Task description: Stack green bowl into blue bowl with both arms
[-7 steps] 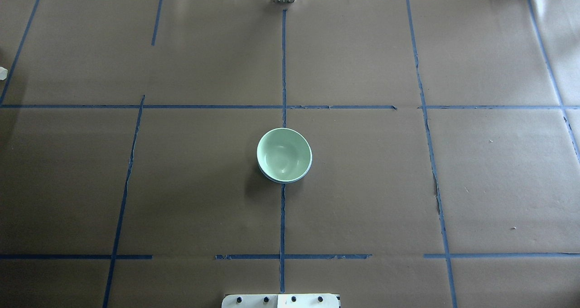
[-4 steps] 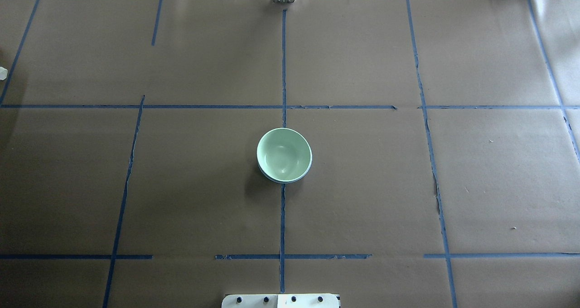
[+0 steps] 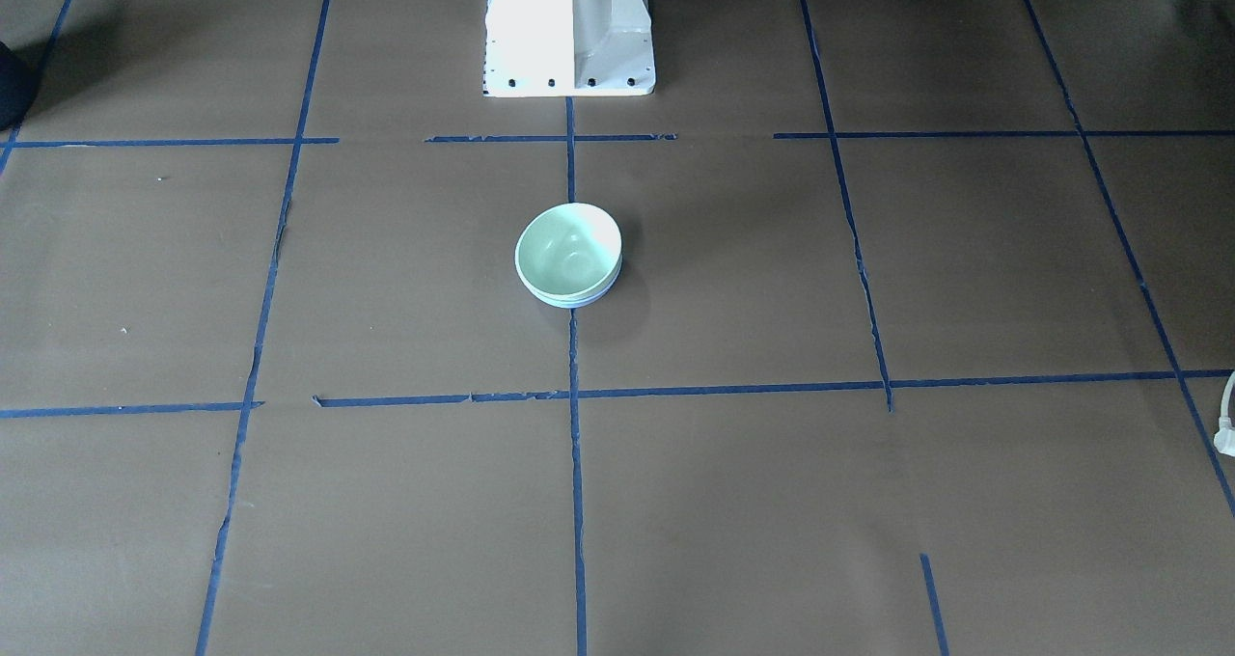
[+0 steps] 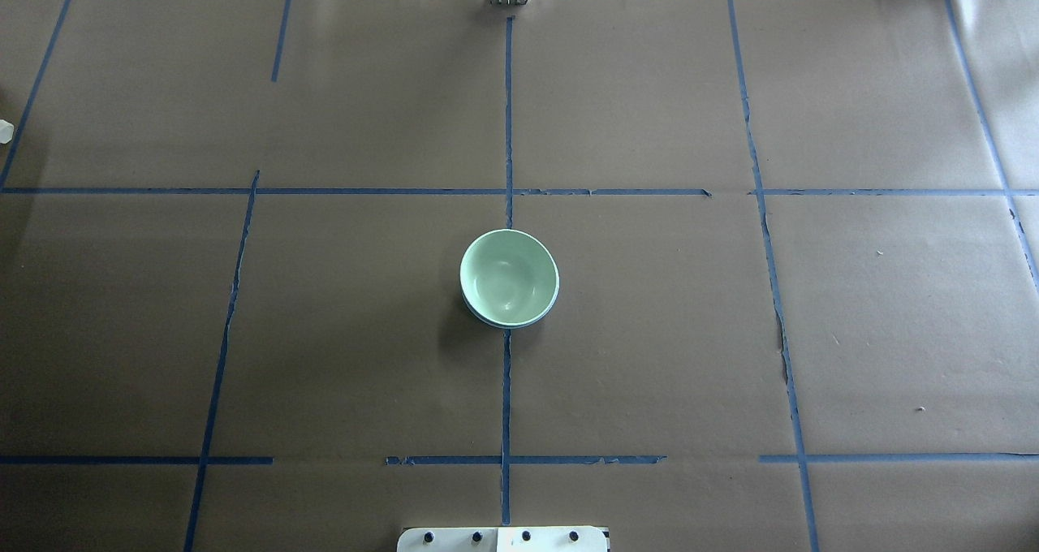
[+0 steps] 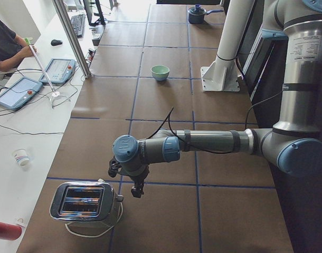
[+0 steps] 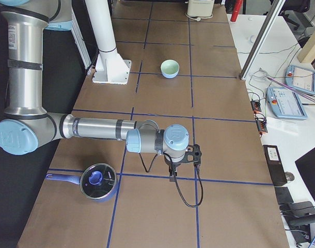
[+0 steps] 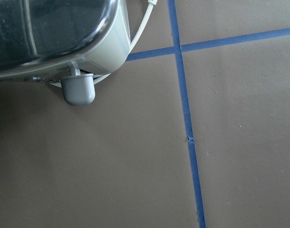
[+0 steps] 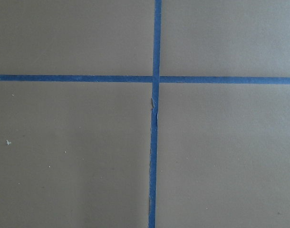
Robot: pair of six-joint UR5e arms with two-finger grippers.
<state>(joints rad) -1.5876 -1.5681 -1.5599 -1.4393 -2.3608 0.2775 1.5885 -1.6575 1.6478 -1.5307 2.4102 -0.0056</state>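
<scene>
The green bowl (image 4: 509,276) sits upright inside the blue bowl (image 4: 553,304) at the table's middle, on the centre tape line. Only a thin rim of the blue bowl shows under it, also in the front view (image 3: 576,301), below the green bowl (image 3: 567,244). The stacked pair is small in the side views (image 5: 160,71) (image 6: 170,67). My left gripper (image 5: 134,187) hangs far from the bowls beside a toaster. My right gripper (image 6: 184,164) hangs over the table's other end. Both are open. Neither wrist view shows fingers or bowls.
A chrome toaster (image 5: 87,203) stands at the left end, close under the left wrist camera (image 7: 54,33). A blue pot with a glass lid (image 6: 98,181) stands near the right arm. The white pedestal (image 3: 569,29) is behind the bowls. An operator (image 5: 8,47) sits at a side desk.
</scene>
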